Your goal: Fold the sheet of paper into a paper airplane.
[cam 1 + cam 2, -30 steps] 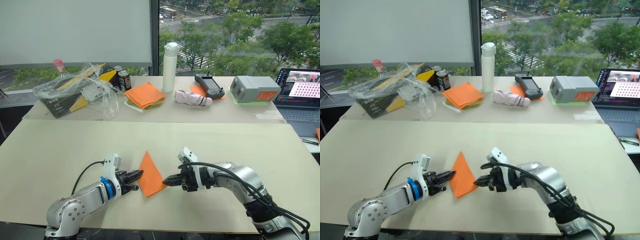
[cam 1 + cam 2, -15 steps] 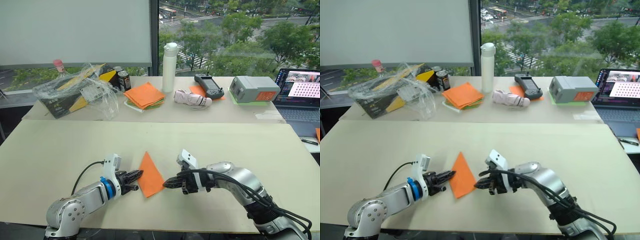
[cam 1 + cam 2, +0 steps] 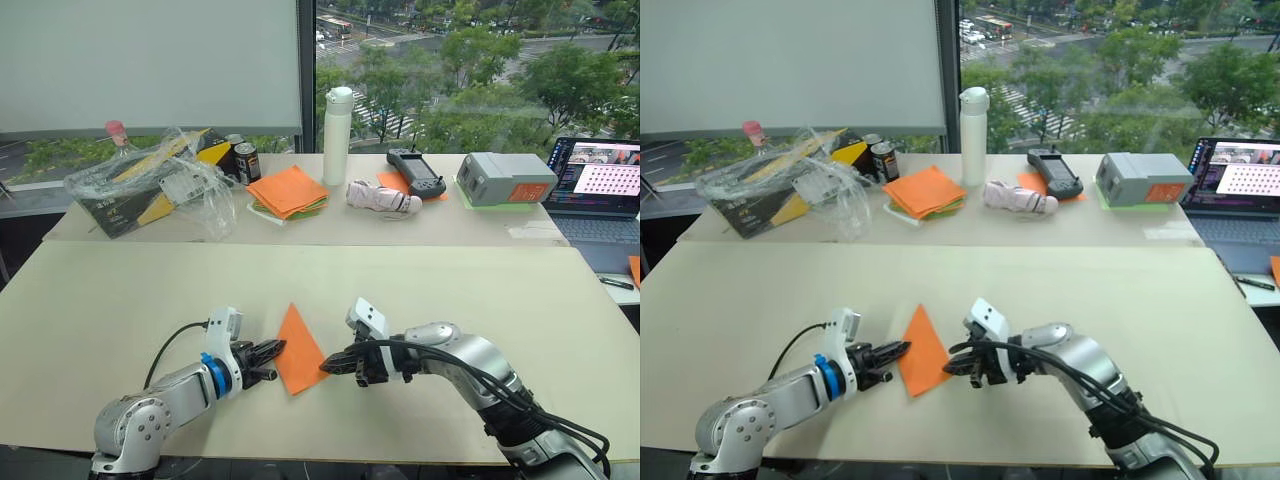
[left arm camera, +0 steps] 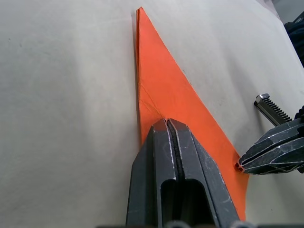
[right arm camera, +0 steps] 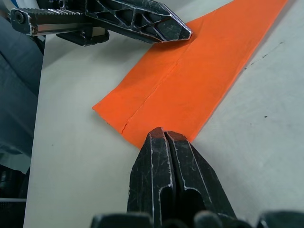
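Since a second ago, the right end effector (image 3: pixel 328 366) has barely moved at the paper airplane (image 3: pixel 299 350) — clenched, tip against its right edge. The left end effector (image 3: pixel 279 349), also clenched, presses the opposite edge, pinning the wedge flat on the bench (image 3: pixel 480 300), likely for creasing.

Near table (image 3: pixel 120 290): paper airplane (image 3: pixel 298 349) on it, between left gripper (image 3: pixel 281 349) and right gripper (image 3: pixel 325 367). Far table (image 3: pixel 300 225) behind: bagged box (image 3: pixel 150 180) left, paper stack (image 3: pixel 290 190) centre, laptop (image 3: pixel 600 190) right.

Two pale tables (image 3: pixel 120 290); window (image 3: pixel 470 70) behind, trees, daylight, white blind (image 3: pixel 150 60).
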Controlling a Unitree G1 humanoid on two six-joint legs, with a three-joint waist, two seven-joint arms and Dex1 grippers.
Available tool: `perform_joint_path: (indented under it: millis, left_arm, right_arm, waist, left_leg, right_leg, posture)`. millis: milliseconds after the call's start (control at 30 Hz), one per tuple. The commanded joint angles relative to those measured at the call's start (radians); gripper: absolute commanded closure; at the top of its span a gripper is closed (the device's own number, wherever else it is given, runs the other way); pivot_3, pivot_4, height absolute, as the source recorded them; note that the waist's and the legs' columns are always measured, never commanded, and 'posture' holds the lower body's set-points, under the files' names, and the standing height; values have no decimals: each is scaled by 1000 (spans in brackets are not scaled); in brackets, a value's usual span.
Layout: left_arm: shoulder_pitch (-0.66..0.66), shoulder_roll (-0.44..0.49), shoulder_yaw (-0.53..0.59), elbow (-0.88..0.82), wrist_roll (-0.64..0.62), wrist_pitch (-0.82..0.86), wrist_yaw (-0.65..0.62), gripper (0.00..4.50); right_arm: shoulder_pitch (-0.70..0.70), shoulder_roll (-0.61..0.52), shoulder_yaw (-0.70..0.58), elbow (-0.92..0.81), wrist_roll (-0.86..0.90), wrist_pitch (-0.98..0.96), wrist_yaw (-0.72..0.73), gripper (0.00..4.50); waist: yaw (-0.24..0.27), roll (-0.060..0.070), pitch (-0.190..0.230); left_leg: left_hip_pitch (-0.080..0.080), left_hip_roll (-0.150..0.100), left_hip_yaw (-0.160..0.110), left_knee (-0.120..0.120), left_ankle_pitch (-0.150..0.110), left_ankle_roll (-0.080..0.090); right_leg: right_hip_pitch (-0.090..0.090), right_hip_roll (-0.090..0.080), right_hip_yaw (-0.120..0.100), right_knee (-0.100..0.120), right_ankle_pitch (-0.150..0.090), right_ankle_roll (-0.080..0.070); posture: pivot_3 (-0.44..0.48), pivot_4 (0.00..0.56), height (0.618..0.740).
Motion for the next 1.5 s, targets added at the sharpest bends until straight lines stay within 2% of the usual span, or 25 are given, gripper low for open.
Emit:
perform_joint_path:
  millis: [33,333,633,1167,1500]
  left_arm:
    - [1,-6,-15,32,51,5,38,4500]
    - [-53,-48,-22,97,135,-33,88,4500]
    - [-100,-78,-60,149,187,-50,74,4500]
    - [-194,-107,-63,276,266,-115,74,4500]
    - [-169,-114,-70,250,266,-101,70,4500]
  right_arm:
    - [9,12,30,13,-12,-3,0,4472]
    - [15,12,27,6,-21,1,5,4472]
    - [16,13,19,0,-18,7,1,4472]
    - [19,14,14,-4,-15,10,-4,4472]
    - [20,10,11,-9,-12,18,-2,4472]
  waist:
    - [0,0,0]
    - [-1,0,0]
    - [0,0,0]
    - [0,0,0]
    - [0,0,0]
  left_leg:
    - [0,0,0,0,0,0]
    - [0,0,0,0,0,0]
    - [1,0,0,0,0,0]
    - [2,0,-1,0,0,0]
    - [2,0,-1,0,0,0]
  right_leg:
    - [0,0,0,0,0,0]
    - [1,0,0,0,0,0]
    - [2,0,-1,0,0,0]
    - [4,0,-2,0,0,0]
    - [4,0,-2,-1,0,0]
  posture:
    - [0,150,740]
    - [0,150,740]
    - [0,150,740]
    - [0,150,740]
    - [0,150,740]
